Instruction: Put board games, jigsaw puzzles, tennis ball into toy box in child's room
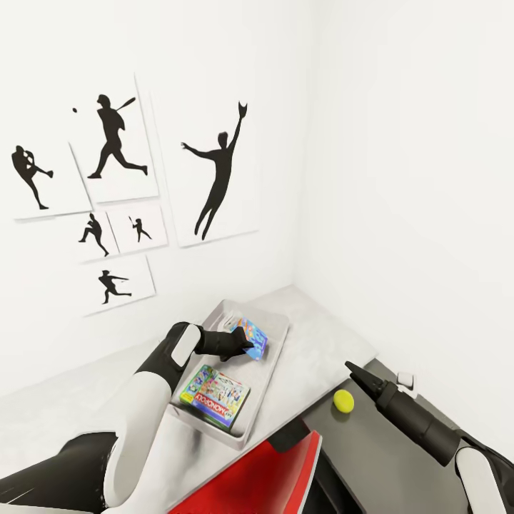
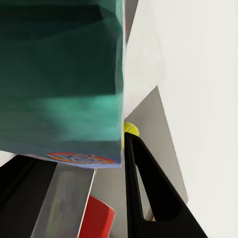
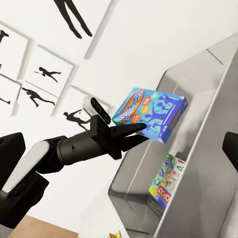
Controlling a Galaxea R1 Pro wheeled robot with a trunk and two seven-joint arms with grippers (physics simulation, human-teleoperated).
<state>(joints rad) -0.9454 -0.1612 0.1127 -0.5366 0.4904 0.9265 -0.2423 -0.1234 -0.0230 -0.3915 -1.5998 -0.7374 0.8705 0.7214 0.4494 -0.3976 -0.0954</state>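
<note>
My left gripper is shut on the small blue board game, holding it tilted just above the far end of the light grey toy box. The right wrist view shows the same blue game pinched by its lower edge over the toy box. The Monopoly board game lies flat in the box's near end. The tennis ball rests on the table's dark lower section. My right gripper hovers open just right of the ball. The jigsaw puzzles are out of view.
The toy box sits on the pale table top in the room's corner, with white walls close behind and to the right. Baseball posters hang on the left wall. A red surface lies below the table's near edge. A small white object sits near the right gripper.
</note>
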